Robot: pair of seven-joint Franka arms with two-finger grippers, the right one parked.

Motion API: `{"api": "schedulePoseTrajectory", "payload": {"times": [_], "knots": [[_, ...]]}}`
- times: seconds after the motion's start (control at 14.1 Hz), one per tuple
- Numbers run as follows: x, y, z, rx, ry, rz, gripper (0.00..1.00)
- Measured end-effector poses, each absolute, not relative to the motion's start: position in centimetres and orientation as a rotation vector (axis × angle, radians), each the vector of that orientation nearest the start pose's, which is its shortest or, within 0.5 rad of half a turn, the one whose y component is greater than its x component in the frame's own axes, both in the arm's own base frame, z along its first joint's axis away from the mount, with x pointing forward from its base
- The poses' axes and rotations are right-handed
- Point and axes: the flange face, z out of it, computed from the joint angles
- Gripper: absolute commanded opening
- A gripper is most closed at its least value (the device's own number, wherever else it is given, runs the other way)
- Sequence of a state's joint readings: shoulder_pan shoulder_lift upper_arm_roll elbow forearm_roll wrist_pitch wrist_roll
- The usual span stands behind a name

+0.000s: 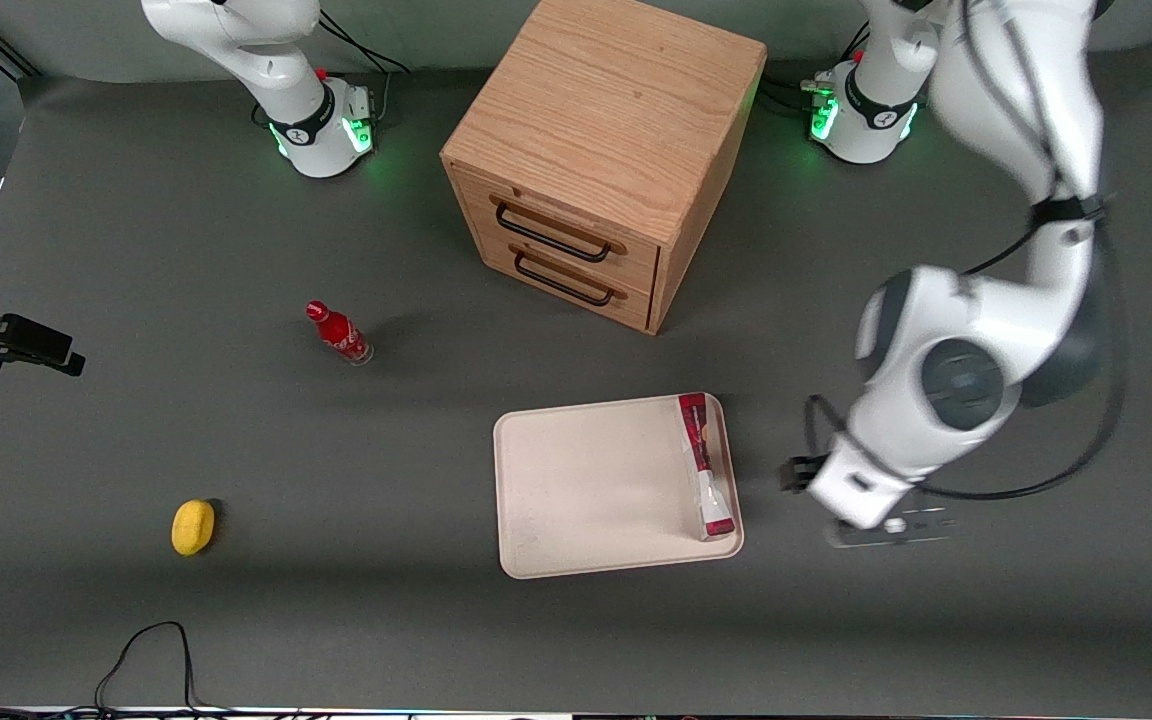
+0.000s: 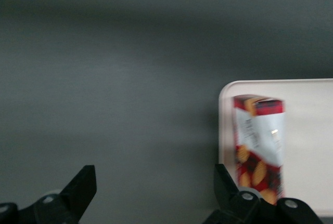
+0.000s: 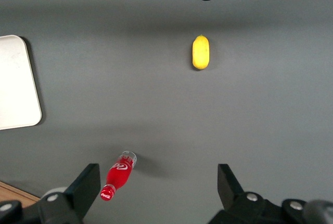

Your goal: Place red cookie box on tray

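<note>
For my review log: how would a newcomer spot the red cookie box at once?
Find the wooden drawer cabinet; nearer the front camera lies the cream tray. The red cookie box lies in it along the rim toward the working arm, beside the open, empty gripper. It is a slim carton, unlike the small red bottle.

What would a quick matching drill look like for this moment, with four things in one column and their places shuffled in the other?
Things:
1. red cookie box
2. gripper
3. red bottle
4. yellow object

Places:
A. on the bare mat, nearest the front camera, toward the parked arm's end of the table
B. open, over the mat beside the tray
C. lying in the tray along the rim toward the working arm
D. on the mat, toward the parked arm's end, farther from the front camera than the tray

Pairs: 1-C, 2-B, 3-D, 4-A
</note>
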State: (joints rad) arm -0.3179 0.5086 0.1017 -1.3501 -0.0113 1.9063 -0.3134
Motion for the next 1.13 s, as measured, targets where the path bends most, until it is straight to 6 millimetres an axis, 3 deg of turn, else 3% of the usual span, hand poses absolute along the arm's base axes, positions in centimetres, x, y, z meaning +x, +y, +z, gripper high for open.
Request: {"api": "schedulePoseTrajectory", "payload": {"times": [0.14, 0.28, 0.42, 0.64, 0.85, 1.13], "knots": [[67.0, -10.8, 48.9, -3.105, -0.136, -0.041, 1.00], [64.5, -6.3, 53.2, -3.111, -0.137, -0.014, 1.00], [61.9, -2.6, 56.1, -3.123, -0.162, -0.025, 1.00], [57.4, 2.1, 58.5, -3.144, -0.143, -0.040, 1.00], [53.6, 3.9, 60.0, -3.155, -0.107, -0.011, 1.00], [52.4, 2.3, 60.4, -3.133, -0.033, 0.019, 1.00]]}}
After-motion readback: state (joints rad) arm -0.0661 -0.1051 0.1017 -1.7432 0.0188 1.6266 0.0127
